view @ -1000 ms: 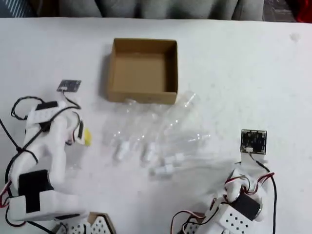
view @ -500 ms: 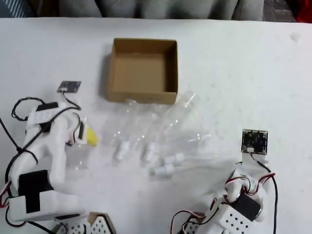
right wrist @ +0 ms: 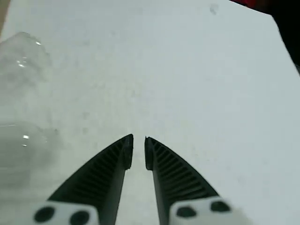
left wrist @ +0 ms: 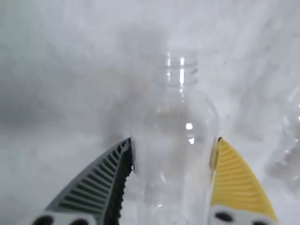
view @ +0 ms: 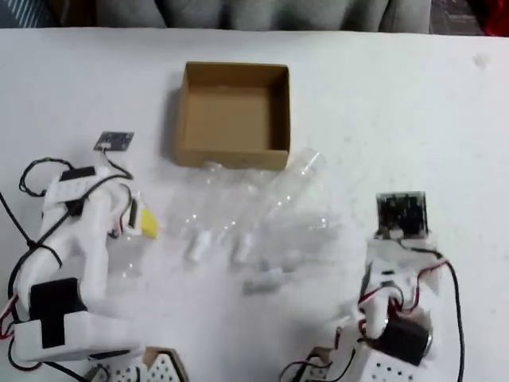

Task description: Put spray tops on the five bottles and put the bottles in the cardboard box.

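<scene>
High view looking down over the table, both wrist views close above it, probably sharing the bottles

Left arm: folded low, wrist pointing toward the other arm. Left gripper: grey finger and yellow finger are spread to a bottle's width and each presses a side of the clear bottle between them. The bottle's neck lies beyond the fingertips. In the high view the yellow finger's tip sticks out from the wrist.

Right arm: wrist pointing away from its base. Right gripper: two dark ribbed fingers drawn almost together, a thin gap at the tips, nothing between them.
</scene>
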### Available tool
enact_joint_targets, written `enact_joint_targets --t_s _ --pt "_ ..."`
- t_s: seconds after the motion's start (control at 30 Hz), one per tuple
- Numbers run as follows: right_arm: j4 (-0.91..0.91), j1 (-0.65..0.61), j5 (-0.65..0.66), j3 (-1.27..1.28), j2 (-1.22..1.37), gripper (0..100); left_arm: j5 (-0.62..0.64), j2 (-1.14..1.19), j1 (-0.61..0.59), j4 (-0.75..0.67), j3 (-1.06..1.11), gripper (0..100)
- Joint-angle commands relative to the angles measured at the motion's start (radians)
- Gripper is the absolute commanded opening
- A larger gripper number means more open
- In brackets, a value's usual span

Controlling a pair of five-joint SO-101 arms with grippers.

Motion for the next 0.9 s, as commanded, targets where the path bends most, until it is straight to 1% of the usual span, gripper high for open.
enact_joint_targets --t_s 0.0,0.2,0.27,0.4,0.5,0.7,0.77,0.87 --pt "-0.008 -0.119 -0.084 -0.195 0.259 1.5 0.006 -0.058 0.005 -0.025 -0.006 25" --pt "-0.008 -0.268 -0.238 -0.427 0.578 1.9 0.006 -0.058 0.005 -0.051 -0.005 25" --pt "-0.008 -0.318 -0.296 -0.494 0.671 5.3 0.006 -0.058 0.005 -0.051 -0.005 25" --pt "-0.01 -0.44 -0.396 -0.62 0.855 15.5 0.006 -0.058 0.005 -0.052 -0.005 25" --pt "-0.021 -0.516 -0.442 -0.735 1.001 15.2 0.006 -0.058 0.005 -0.052 -0.006 25" --pt "-0.13 -0.575 -0.615 -0.919 1.293 14.9 0.006 -0.058 0.008 -0.061 -0.008 25" --pt "-0.166 -0.585 -0.643 -0.968 1.385 14.9 0.008 -0.058 0.008 -0.072 -0.005 25" --pt "-0.223 -0.59 -0.643 -1.03 1.515 14.9 0.008 -0.058 0.008 -0.074 -0.005 25"
